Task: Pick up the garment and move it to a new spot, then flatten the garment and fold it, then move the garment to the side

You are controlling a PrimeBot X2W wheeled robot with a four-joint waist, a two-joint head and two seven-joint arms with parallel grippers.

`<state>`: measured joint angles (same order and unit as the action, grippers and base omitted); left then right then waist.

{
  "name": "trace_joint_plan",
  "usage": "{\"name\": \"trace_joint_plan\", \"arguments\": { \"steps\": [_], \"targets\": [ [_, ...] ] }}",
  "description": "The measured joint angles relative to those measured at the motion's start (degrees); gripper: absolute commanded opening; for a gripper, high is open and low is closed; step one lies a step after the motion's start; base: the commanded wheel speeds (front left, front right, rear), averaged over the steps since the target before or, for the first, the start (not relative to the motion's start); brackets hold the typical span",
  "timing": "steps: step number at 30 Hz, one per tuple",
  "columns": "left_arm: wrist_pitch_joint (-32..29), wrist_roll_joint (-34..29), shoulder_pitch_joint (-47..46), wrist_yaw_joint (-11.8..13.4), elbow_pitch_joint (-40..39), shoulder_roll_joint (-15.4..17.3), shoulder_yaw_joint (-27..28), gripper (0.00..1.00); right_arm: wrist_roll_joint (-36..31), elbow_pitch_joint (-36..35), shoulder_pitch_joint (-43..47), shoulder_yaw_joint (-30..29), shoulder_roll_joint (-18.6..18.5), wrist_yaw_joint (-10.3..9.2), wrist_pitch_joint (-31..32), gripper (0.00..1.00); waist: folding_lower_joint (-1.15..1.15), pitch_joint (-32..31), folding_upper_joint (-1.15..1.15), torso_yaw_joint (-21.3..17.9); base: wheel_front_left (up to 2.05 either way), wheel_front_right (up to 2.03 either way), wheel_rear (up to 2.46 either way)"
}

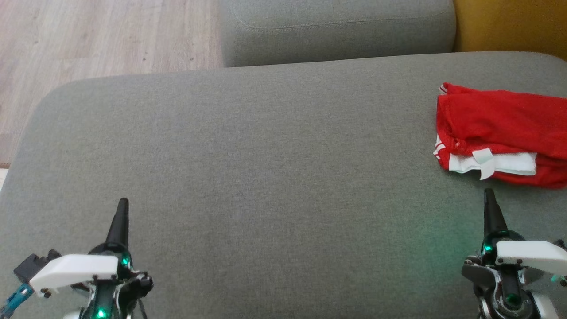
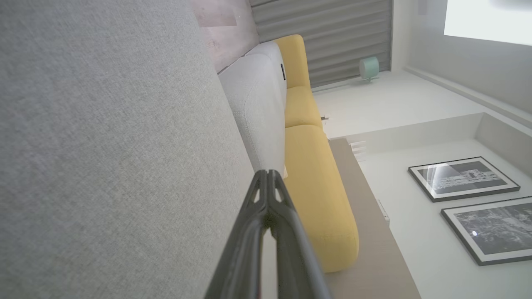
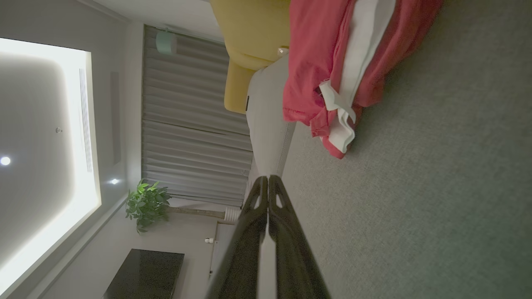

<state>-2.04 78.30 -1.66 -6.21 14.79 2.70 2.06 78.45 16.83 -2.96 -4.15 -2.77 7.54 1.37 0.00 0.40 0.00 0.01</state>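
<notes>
Red garment point(image 1: 500, 128), folded, white trim showing: far right of grey sofa seat point(image 1: 266, 155), apparently set aside as finished; left gripper point(image 1: 123, 204), right gripper point(image 1: 488, 195): pressed together, empty, parked low

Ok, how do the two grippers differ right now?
The right gripper sits just short of the red garment; the left gripper is far across the grey cushion from it. The right gripper points at the garment's white trim, the left gripper at bare fabric. Both are shut and empty.
</notes>
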Motion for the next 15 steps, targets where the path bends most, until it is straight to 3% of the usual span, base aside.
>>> {"name": "trace_joint_plan", "arguments": {
  "steps": [15],
  "targets": [
    [-2.8,9.5,-1.0,-0.7,0.6,0.0,1.2,0.00,9.9,-0.4,0.0,-1.6,0.0,0.00,2.7,0.00,0.00,-0.2,0.00,0.0,0.00,0.00,0.00]
  ]
}}
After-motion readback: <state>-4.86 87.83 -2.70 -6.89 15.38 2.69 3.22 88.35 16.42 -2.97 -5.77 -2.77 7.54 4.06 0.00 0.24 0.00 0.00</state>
